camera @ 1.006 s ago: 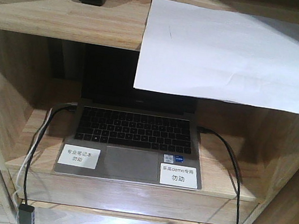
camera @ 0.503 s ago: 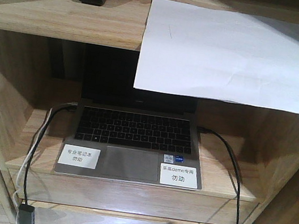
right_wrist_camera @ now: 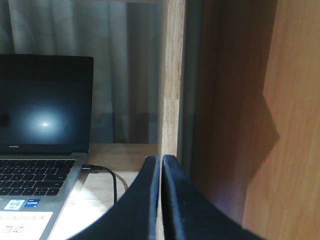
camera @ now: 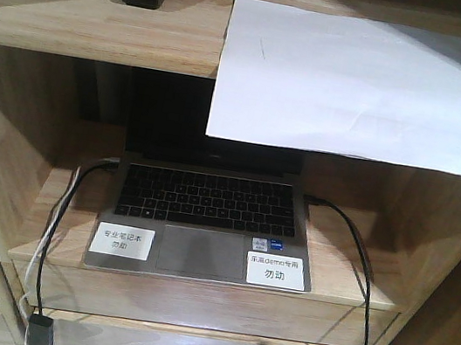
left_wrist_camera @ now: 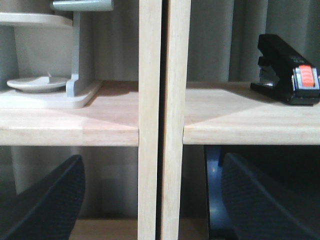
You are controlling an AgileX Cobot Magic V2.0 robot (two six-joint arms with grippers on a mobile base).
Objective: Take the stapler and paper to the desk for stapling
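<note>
Left gripper [left_wrist_camera: 152,159] of mine hung with its fingers spread wide and nothing between them, facing an upright post of the shelving unit [camera: 85,33]. I judged it stood that way to be ready for a first grasp. My right gripper [right_wrist_camera: 161,167] was pressed shut on nothing, low beside the unit's right side wall, probably tucked narrow to keep out of the way.

That shelving unit held everything, and the desk showed in none of my views, so neither thing had been fetched yet. On the lower shelf sat the open laptop [camera: 204,221], its screen dark, with a cable [camera: 364,275] plugged into its right side. I took it for no part of my job.

Above it, the paper [camera: 360,88] lay on the right part of the upper shelf. Its near edge overhung the shelf front and covered part of the laptop's screen. That free edge seemed the easiest place to pinch it.

Smallest, the stapler [left_wrist_camera: 287,70] sat at the back left of the same shelf, well apart from the paper. It was up and to the right of my open fingers, orange-red patch toward me.
</note>
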